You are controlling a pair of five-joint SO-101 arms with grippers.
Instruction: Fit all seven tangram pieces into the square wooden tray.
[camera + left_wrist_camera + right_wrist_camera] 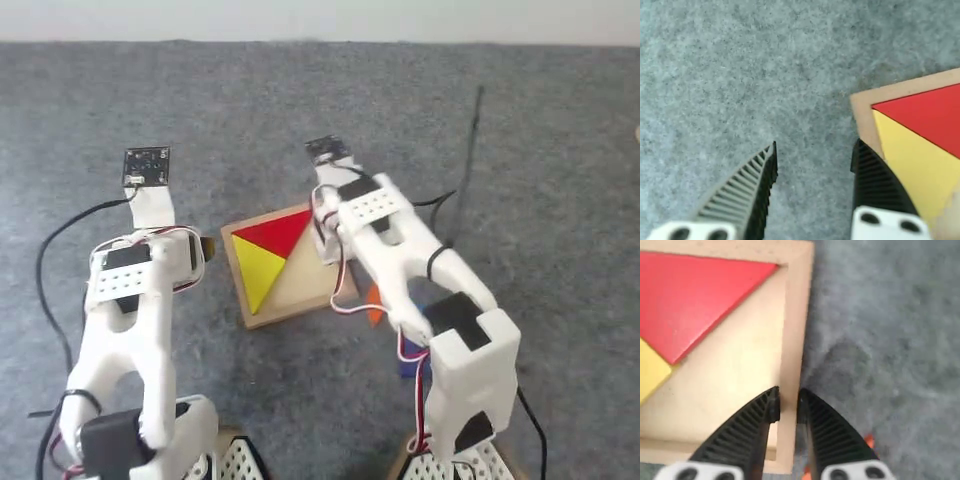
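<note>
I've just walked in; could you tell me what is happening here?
Two robot arms are filling a wooden tray with tangram pieces. The red triangle and yellow triangle already lie inside. The right gripper pinches the tray's wall; the left gripper hangs open over the carpet beside it. An orange piece lies outside on the carpet.

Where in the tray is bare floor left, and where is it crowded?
Free: bare floor of the wooden tray, bordered by the red triangle, the yellow triangle and the rim under the right gripper. Crowded: the carpet beside that rim, where the right arm overhangs an orange piece.
</note>
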